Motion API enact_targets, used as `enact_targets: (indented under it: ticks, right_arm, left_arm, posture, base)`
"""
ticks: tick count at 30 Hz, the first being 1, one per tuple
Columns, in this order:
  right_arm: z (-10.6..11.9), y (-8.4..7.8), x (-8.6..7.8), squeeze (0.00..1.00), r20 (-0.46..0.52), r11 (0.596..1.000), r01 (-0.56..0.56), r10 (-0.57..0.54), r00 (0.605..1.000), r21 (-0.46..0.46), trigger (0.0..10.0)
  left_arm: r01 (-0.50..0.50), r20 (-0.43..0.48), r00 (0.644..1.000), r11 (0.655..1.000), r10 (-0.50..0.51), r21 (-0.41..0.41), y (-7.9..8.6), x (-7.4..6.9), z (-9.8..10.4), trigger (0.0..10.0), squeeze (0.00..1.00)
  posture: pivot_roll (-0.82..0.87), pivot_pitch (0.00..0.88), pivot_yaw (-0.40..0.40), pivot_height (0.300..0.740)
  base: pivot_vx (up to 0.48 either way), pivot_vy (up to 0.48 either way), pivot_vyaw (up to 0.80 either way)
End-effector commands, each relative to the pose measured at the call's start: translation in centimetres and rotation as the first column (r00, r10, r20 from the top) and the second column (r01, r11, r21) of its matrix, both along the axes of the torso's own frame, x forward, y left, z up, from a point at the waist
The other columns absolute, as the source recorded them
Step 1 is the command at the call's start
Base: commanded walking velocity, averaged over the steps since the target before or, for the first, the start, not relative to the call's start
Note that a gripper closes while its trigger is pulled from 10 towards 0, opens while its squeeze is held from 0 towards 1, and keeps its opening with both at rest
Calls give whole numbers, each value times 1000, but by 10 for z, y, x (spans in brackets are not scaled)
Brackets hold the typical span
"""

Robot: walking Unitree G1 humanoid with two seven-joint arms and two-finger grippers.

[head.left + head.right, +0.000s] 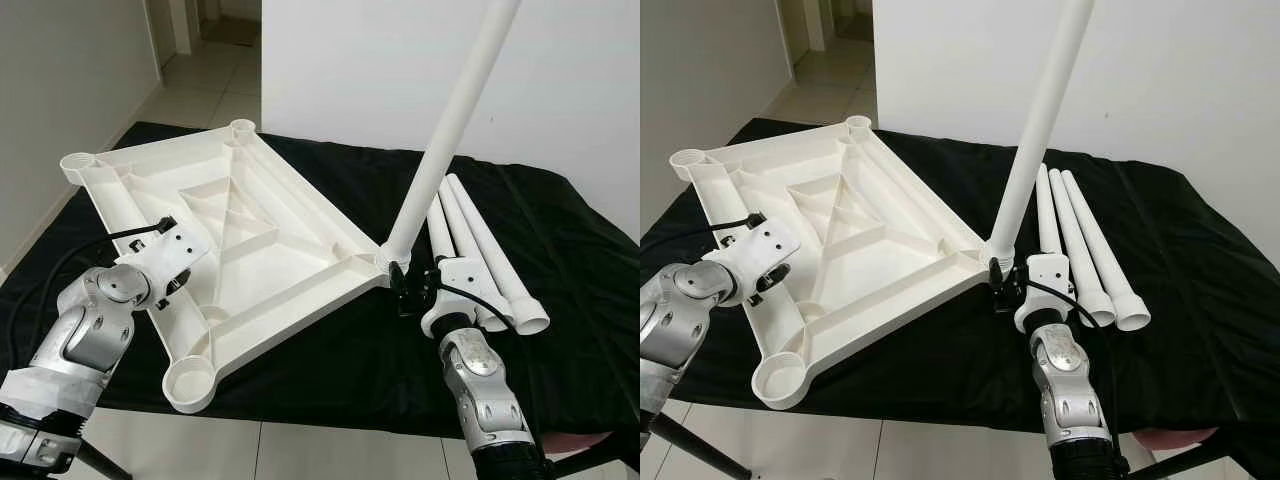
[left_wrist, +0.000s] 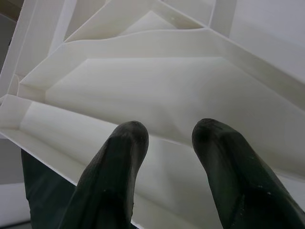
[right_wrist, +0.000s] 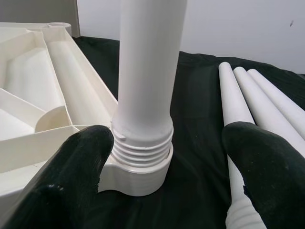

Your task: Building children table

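The white plastic tabletop [image 1: 250, 230] lies upside down on a black cloth, its ribs and corner sockets facing up. One white leg [image 1: 450, 130] stands in the near right corner socket [image 1: 385, 262] and leans to the right; its threaded end [image 3: 143, 148] sits partly in the socket. My right gripper [image 1: 405, 290] is open, with a finger on either side of that threaded end and neither touching it. Three more legs [image 1: 480, 250] lie side by side on the cloth to the right. My left gripper [image 2: 164, 138] is open at the tabletop's near left rim [image 1: 150, 320].
The black cloth [image 1: 580, 260] covers a low platform whose front edge is close to me. A white wall [image 1: 580, 80] stands right behind it. Tiled floor [image 1: 200, 90] and a doorway lie at the far left. Bare cloth lies right of the loose legs.
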State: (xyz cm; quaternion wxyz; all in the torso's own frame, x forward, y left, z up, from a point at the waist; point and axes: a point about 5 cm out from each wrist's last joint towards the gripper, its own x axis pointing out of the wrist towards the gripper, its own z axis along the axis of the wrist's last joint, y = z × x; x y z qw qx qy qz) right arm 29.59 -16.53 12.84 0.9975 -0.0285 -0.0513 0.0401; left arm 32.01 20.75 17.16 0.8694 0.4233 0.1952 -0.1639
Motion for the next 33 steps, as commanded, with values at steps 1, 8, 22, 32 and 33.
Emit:
enact_targets:
  ticks: [1,8,22,32,33]
  right_arm:
    - [-1,-3,-2,0,-5,1000,10,-10,1000,8,10000]
    - [-2,-7,-3,0,-8,1000,15,-15,1000,-4,10000]
    - [-2,-15,-6,0,-5,999,42,-42,999,-11,10000]
    - [-2,-16,-7,0,-7,998,54,-54,999,-13,10000]
    - [-2,-17,-7,0,-7,998,55,-55,998,-13,10000]
  left_arm:
    - [-140,191,973,989,127,54,6,3,4,10000,0]
    - [81,108,990,994,-88,68,-34,-3,-12,10000,0]
    - [297,30,954,954,-298,30,-80,-12,-27,10000,0]
    - [311,61,949,950,-311,0,-94,-9,-21,10000,0]
    - [302,67,951,953,-301,-6,-92,-8,-20,10000,0]
  posture:
    - [-25,0,-73,740]
    - [-33,0,-64,740]
    - [-54,0,-43,740]
    - [-61,0,-37,740]
    - [-61,0,-38,740]
  base:
    - [0,0,0]
    - [0,0,0]
    - [0,0,0]
    - [0,0,0]
    - [0,0,0]
